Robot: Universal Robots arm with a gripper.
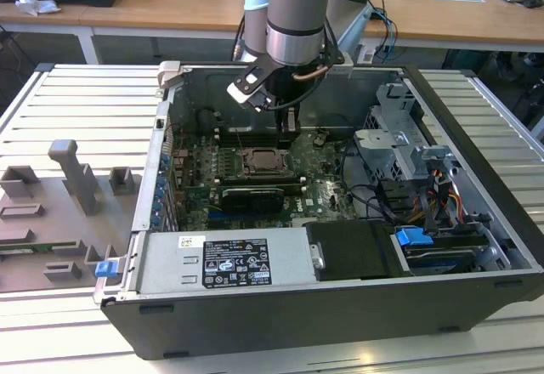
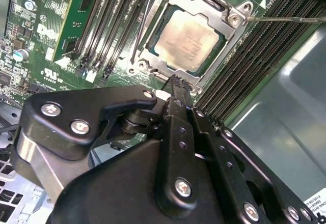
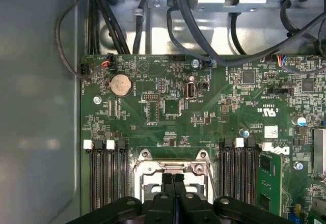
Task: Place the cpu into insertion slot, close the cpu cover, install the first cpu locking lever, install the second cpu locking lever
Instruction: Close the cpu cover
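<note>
In the second wrist view the pale silver-beige cpu (image 2: 187, 35) lies flat in the insertion slot (image 1: 259, 163) on the green board. The silvery cpu cover (image 2: 210, 7) lies down around it, with the chip showing through its window. One thin wire lever (image 2: 285, 18) sticks out sideways from a corner of the socket. Another lever (image 2: 145, 20) runs along the memory-slot side. My gripper (image 2: 178, 84) is shut with nothing between its black fingers. It hovers just beside the socket's edge, also seen as gripper (image 3: 173, 179) and gripper (image 1: 287, 134).
The open computer case (image 1: 476, 170) stands on a slatted metal table. Long black memory slots (image 2: 254, 56) flank the socket on both sides. Black cables (image 3: 153, 20) and a drive cage (image 1: 399, 144) crowd the case's exterior-view right side. A grey fixture block (image 1: 72, 178) sits outside the case.
</note>
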